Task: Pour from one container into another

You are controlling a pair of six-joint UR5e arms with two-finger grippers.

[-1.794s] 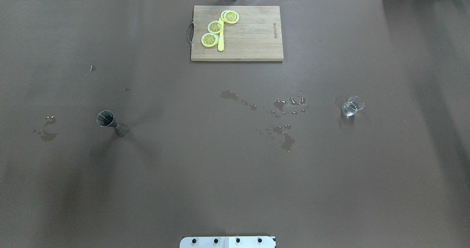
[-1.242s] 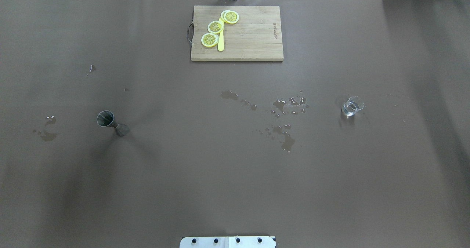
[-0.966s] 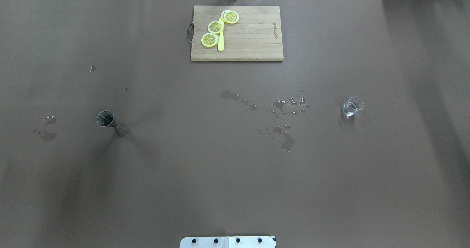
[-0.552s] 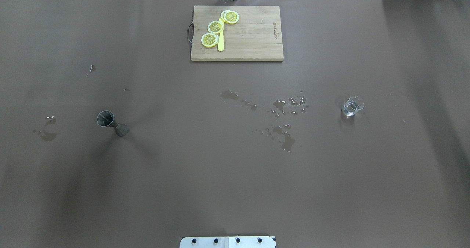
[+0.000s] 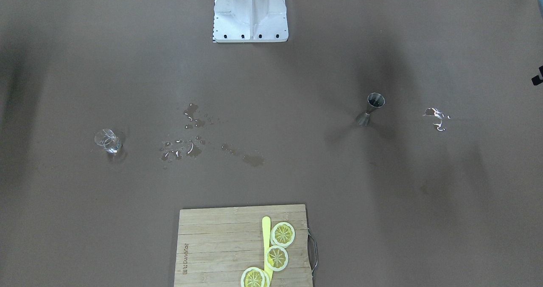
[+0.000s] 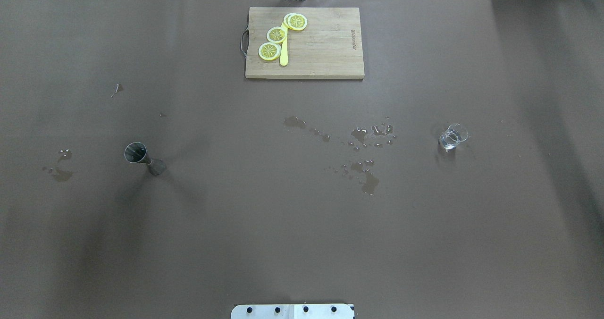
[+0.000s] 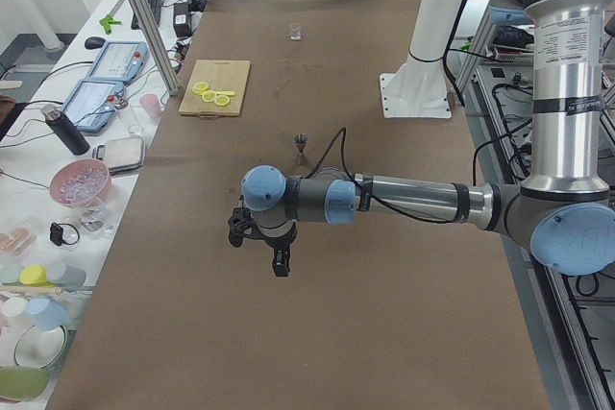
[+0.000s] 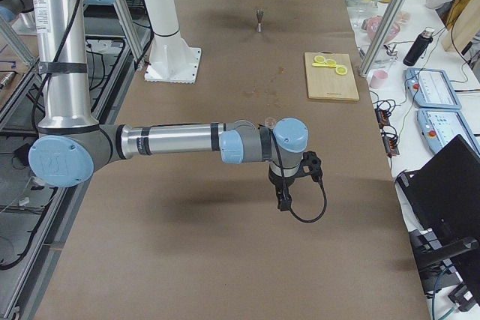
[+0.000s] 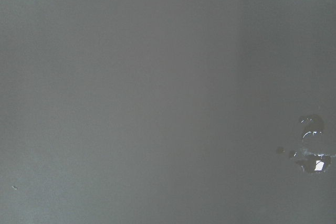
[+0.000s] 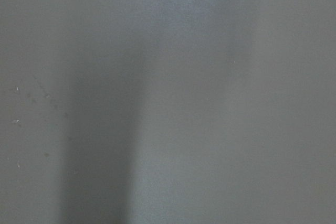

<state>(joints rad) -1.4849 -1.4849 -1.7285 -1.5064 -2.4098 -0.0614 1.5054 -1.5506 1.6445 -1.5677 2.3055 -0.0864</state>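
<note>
Held above the surface (image 7: 404, 333) on level, outstretched arms: left fingers (image 7: 280, 263), right fingers (image 8: 283, 200); clenched or released, unclear.

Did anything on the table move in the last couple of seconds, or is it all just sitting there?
Nothing visibly moved. In the overhead view the glass tumbler, the jigger, the cutting board with its lemon slices and the puddles sit exactly where they were, untouched.
</note>
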